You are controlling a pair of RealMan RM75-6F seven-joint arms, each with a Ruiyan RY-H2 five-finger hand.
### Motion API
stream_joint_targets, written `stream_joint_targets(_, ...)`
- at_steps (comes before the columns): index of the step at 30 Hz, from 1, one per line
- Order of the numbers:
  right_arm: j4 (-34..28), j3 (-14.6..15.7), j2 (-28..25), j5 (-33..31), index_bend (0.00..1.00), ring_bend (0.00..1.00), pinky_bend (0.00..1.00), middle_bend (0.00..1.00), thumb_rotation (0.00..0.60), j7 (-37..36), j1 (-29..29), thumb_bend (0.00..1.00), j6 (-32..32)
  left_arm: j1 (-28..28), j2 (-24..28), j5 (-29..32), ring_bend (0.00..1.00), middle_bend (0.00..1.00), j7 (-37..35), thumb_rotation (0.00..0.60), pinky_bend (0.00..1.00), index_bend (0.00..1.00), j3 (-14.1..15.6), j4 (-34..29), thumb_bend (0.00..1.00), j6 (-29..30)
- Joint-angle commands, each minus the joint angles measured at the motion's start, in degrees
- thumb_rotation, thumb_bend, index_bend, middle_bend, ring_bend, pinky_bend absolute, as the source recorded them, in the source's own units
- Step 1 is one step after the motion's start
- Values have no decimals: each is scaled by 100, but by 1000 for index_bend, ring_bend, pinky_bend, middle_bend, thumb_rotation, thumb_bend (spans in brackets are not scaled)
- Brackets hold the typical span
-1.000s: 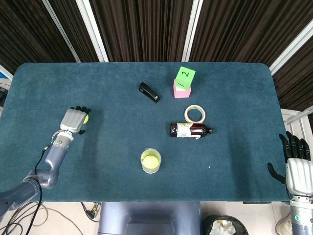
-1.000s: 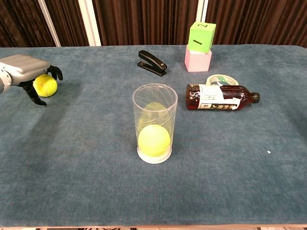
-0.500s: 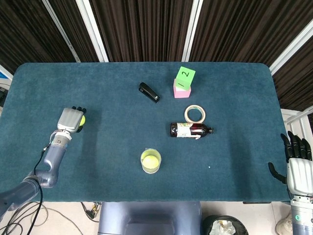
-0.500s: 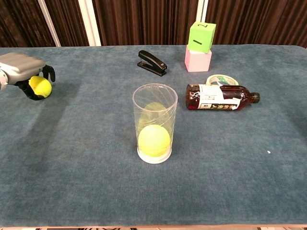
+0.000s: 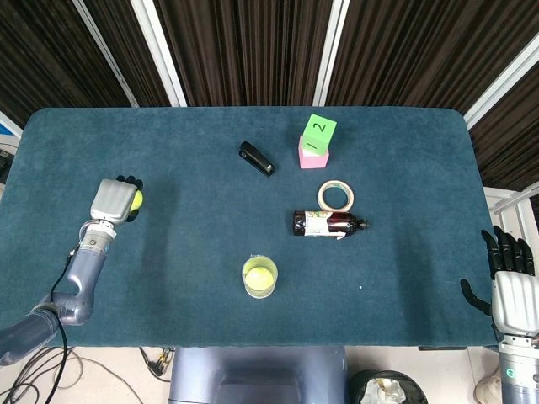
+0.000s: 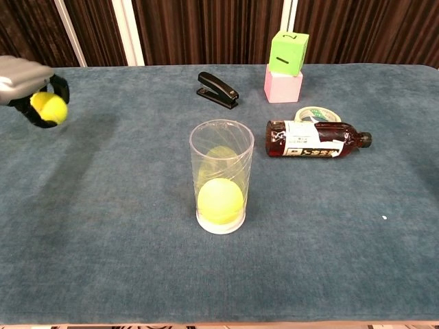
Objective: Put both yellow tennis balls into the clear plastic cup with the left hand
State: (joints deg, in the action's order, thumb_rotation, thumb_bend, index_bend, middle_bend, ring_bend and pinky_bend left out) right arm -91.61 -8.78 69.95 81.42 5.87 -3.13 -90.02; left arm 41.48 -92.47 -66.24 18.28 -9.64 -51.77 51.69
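Left hand [image 5: 114, 200]: curled around a yellow tennis ball [image 6: 49, 107], dark fingers [image 6: 60, 88] wrapped over and under it, palm shell on top; held clear of the blue table [image 5: 168, 278] in the chest view, with a faint shadow on the cloth below.
Held ball: peeking out at the fingertip side of the left hand, also seen as a yellow patch in the head view [image 5: 136, 199].
Clear plastic cup [image 6: 221, 176]: upright, well to the right of the left hand and nearer the robot's edge of the table; open mouth up.
Ball in cup [image 6: 220, 200]: second yellow tennis ball, resting on the cup's bottom.
Right hand [image 5: 511, 290]: off the table's right edge, well apart from everything, fingers straight and slightly spread, holding nothing; seen in the head view only.
Black stapler [image 6: 217, 90]: far side of the cup from the robot, between the left hand and the cubes.
Green cube [image 6: 288, 52]: marked with numerals, tilted atop a pink cube [image 6: 282, 86].
Tape roll [image 5: 335, 196]: flat, just beyond the bottle.
Brown bottle [image 6: 315, 138]: lying on its side, right of the cup, cap pointing away from the left hand.
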Motion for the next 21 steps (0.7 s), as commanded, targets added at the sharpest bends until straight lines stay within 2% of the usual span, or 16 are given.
stream_joint_targets(1, 1, -5, 3, -4, 90, 0, 0, 0, 600, 5, 1, 352, -6, -16, 477, -425, 501, 500, -265, 600, 701, 414, -63, -941, 376, 462)
stream_joint_targets(6, 1, 1, 14, -1, 90, 0, 0, 0, 600, 23, -1, 351, -1, -55, 1114, -964, 491, 495, -149, 600, 701, 404, -69, -2397, 369, 1015)
stream_joint_targets(7, 0, 4, 17, -3, 90, 0, 0, 0, 600, 26, -3, 351, 7, -76, 1293, -1060, 491, 496, -86, 600, 701, 404, -80, -2843, 368, 1121)
stream_joint_targets(13, -10, 6, 24, -2, 90, 0, 0, 0, 600, 38, -6, 352, 9, -91, 1930, -1343, 491, 497, 409, 600, 701, 405, -115, -4648, 367, 1335)
stream_joint_targets(17, -20, 0, 13, -2, 90, 0, 0, 0, 600, 25, 2, 352, -5, -53, 2122, -1269, 486, 497, 610, 600, 701, 406, -135, -5480, 364, 1240)
stream_joint_targets(21, -18, -10, 8, -17, 90, 0, 0, 0, 600, 5, 4, 352, -6, 7, 2195, -1151, 486, 497, 718, 600, 701, 407, -189, -6005, 364, 1160)
